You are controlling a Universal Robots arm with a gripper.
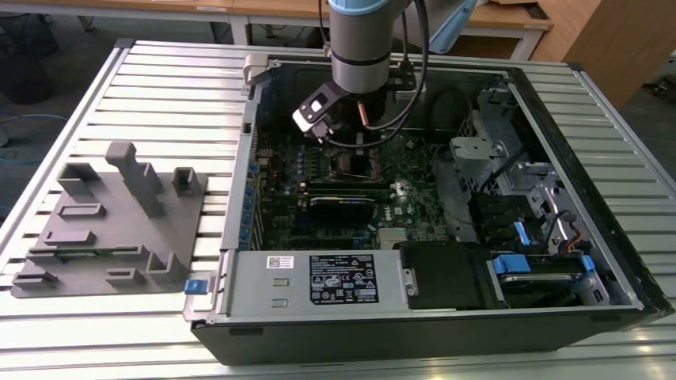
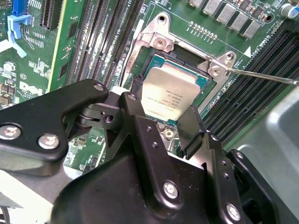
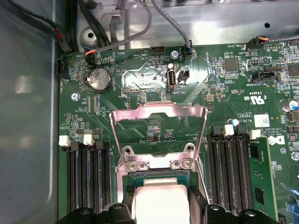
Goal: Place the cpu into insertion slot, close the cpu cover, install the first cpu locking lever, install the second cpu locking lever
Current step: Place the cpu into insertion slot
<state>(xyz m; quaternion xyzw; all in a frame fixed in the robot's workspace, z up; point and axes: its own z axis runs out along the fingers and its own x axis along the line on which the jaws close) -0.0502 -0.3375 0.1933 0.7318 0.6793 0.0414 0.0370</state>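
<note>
The arm (image 1: 365,39) reaches straight down into the open computer case (image 1: 591,261) lying on the slatted bench (image 1: 158,87). Its end effector (image 2: 164,106) is clamped on the cpu (image 2: 170,91), black fingers (image 2: 135,105) pressed against two opposite edges. The chip sits at the insertion slot (image 2: 187,57); whether it is seated cannot be told. The cpu cover (image 3: 159,111) stands swung up, clear of the socket. A thin locking lever (image 2: 261,75) juts out beside one corner. Rows of memory slots (image 3: 86,182) flank the socket closely on both sides.
</note>
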